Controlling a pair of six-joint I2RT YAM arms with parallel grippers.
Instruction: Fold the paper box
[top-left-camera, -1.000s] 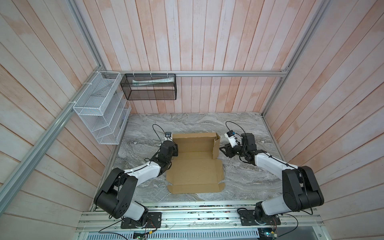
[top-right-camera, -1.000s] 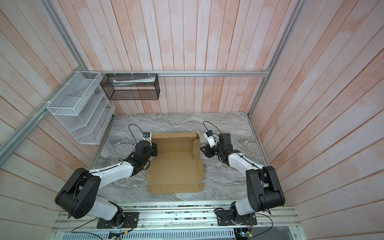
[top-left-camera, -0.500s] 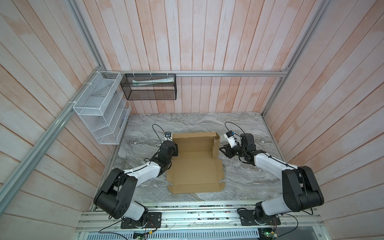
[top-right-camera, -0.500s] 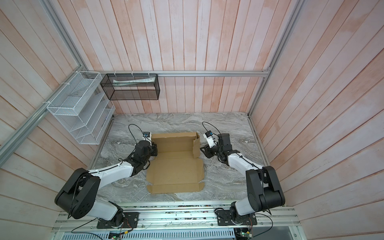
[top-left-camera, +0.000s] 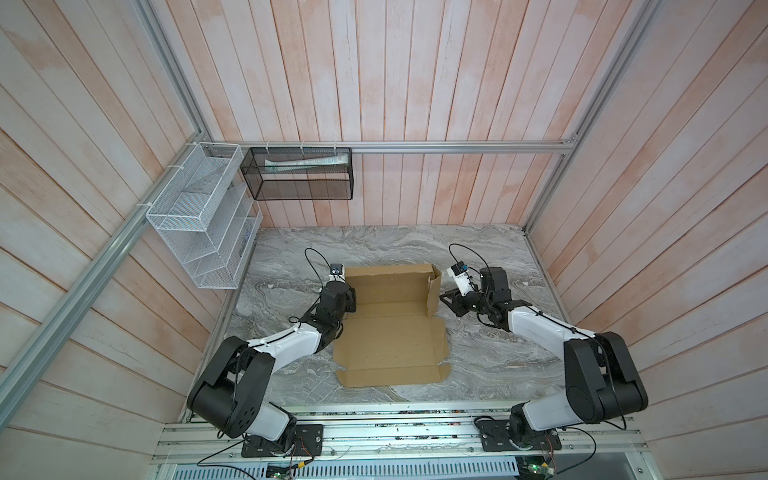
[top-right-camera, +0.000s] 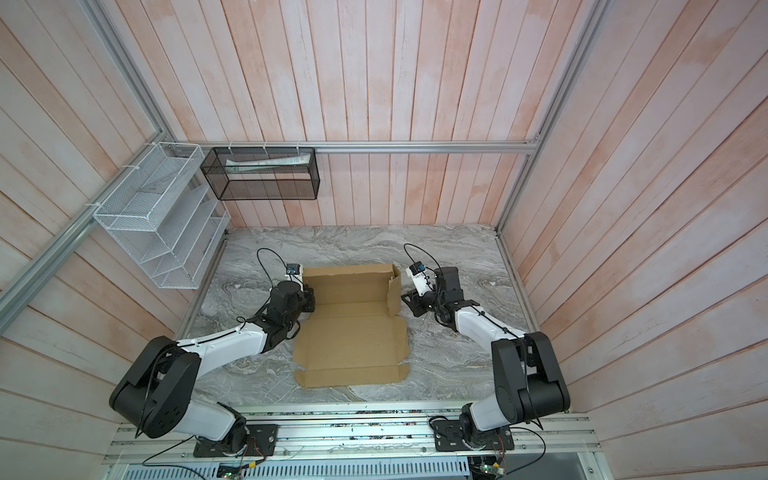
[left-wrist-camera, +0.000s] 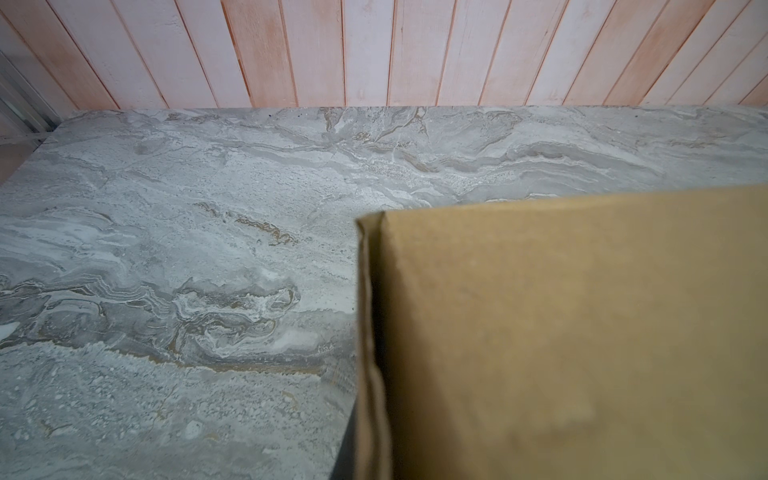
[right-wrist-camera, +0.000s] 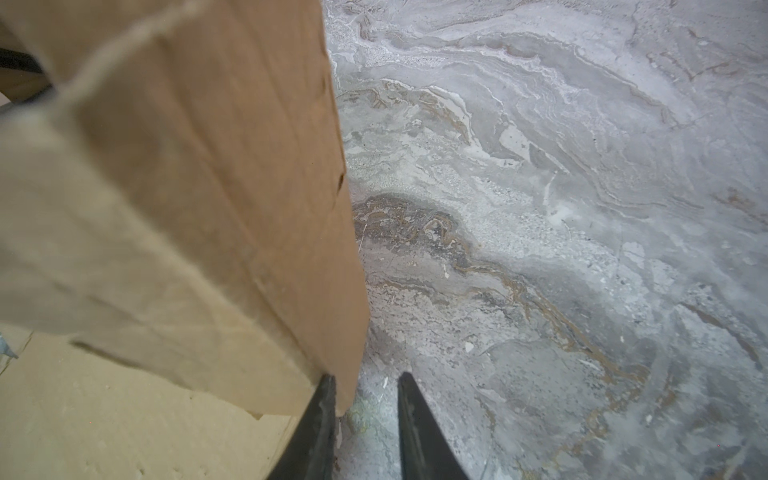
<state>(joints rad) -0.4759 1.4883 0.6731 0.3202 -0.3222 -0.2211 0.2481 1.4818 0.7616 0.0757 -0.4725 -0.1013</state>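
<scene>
Two grippers flank the far half of the paper box (top-left-camera: 390, 328) (top-right-camera: 353, 336), one at each side edge, so the tan corrugated sheet lies between them on the grey marble-patterned tabletop (top-left-camera: 482, 257). From both grippers toward the arm bases, the sheet lies flat and unfolded, ending in the front flap (top-left-camera: 390, 374) with its small tabs spread on the tabletop. Between the two grippers the rear wall (top-left-camera: 388, 274) is raised along the far edge.

The left gripper (top-left-camera: 352, 297) sits at the box's left edge with its jaws pressed together. In the left wrist view the left side flap (left-wrist-camera: 561, 332) stands upright right in front of the gripper. A sliver of one dark finger (left-wrist-camera: 345, 463) lies against the flap's outer edge. The other finger is hidden behind the cardboard, so the flap appears pinched.

The right gripper (right-wrist-camera: 366, 376) is raised above the tabletop beside the right side flap (top-left-camera: 433, 296), which stands upright, a little tilted. Its jaws are spread partway and straddle the flap's lower corner: the inner finger (right-wrist-camera: 320, 428) touches the cardboard, while the outer finger (right-wrist-camera: 419, 432) stands apart from it over bare tabletop.

Well beyond the left gripper, a white wire rack (top-left-camera: 199, 220) and a black mesh basket (top-left-camera: 299, 178) hang on the walls.
</scene>
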